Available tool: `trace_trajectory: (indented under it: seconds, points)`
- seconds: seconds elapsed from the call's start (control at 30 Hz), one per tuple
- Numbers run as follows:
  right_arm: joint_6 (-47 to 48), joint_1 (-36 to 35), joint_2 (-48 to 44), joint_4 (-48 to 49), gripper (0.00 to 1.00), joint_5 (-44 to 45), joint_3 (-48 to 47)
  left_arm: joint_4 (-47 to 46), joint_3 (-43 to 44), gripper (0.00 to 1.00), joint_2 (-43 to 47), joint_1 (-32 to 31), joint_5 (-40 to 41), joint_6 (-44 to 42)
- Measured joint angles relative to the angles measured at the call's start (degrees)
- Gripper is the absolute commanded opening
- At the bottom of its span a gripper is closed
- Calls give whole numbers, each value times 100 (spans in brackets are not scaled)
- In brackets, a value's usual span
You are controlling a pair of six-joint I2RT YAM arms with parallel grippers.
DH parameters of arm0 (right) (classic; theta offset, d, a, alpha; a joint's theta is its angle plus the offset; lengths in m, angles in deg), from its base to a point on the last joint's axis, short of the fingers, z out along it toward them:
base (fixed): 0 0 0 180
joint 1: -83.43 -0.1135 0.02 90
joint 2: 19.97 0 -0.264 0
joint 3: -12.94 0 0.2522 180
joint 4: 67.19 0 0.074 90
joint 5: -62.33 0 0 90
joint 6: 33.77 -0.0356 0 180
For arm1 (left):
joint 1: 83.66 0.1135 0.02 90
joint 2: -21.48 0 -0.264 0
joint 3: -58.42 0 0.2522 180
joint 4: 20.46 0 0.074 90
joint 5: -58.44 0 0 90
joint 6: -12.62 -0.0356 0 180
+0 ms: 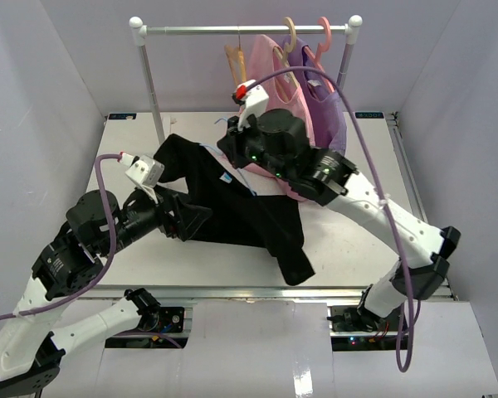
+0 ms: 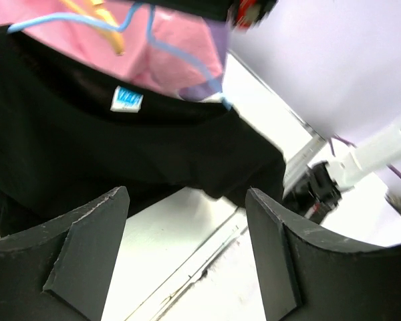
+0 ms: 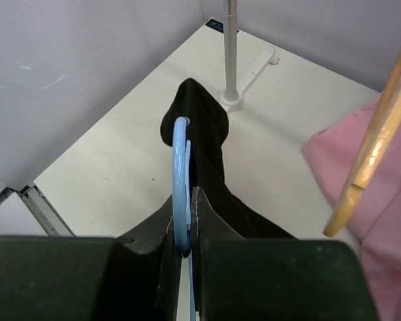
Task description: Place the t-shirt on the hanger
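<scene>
Right end effector clenched on the hook of the hanger; thin light-blue rounded wire, held edge-on and raised, I judge so the shirt hangs free for dressing. The t-shirt, limp matte black fabric, drapes from the table centre toward 5 o'clock; small light label at the collar, where the blue wire appears to enter. Left end effector released, jaws wide, nothing between, at the shirt's 8 o'clock; likely ready to tug fabric. Pink garment hangs at 12 o'clock.
</scene>
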Motion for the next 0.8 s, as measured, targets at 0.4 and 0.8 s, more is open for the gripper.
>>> trace_trajectory:
  seconds: [0.4, 0.8]
  points:
    - [-800, -846, 1268, 1306, 8, 2075, -225, -10, -583, 78, 73, 0, 1212, 205]
    - [-1216, -984, 1508, 1965, 8, 3626, -205, 0, -1177, 70, -96, 0, 1511, 244]
